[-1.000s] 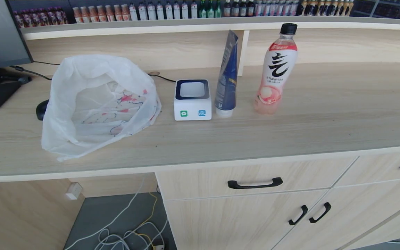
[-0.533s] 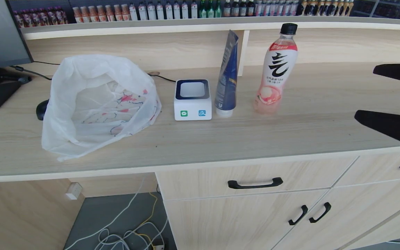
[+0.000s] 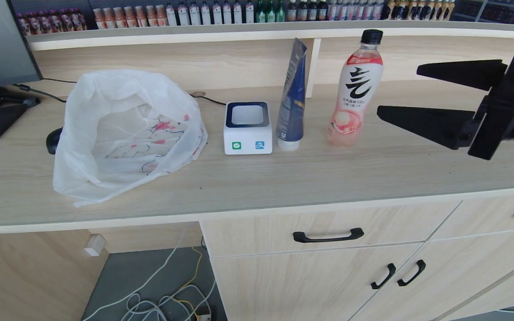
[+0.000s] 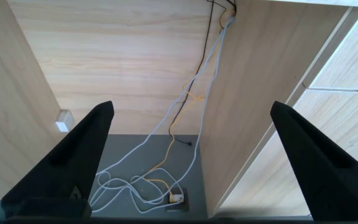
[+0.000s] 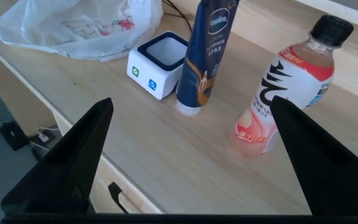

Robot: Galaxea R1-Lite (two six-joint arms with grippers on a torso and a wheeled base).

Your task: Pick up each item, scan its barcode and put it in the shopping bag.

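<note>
sliding in from the right edge over the last second, the right gripper (image 3: 397, 89) is now hanging above the counter (image 3: 283, 178) just beside the bottle (image 3: 355, 93), spread wide and holding nothing. starting at the left, the left gripper (image 4: 191, 106) is hanging low by the cabinet (image 4: 260, 93) above loose cables (image 4: 166, 155), also wide and empty. the shopping bag (image 3: 83, 102) is slumping open on the counter. next to it the scanner (image 3: 247, 129) is sitting window-up, showing two small square icons in front, one green, one blue. the tube (image 3: 292, 102) is standing on its cap just beside the scanner, dark blue, its print too small to make out. the bottle is standing upright, wearing a white and pink label with a big black brush mark under a red band. taking the bottle looks to be the step in hand: i'd be keeping the gripper level, closing around the label's middle rather than the neck, and easing in so nothing is tipping it toward the tube.
</note>
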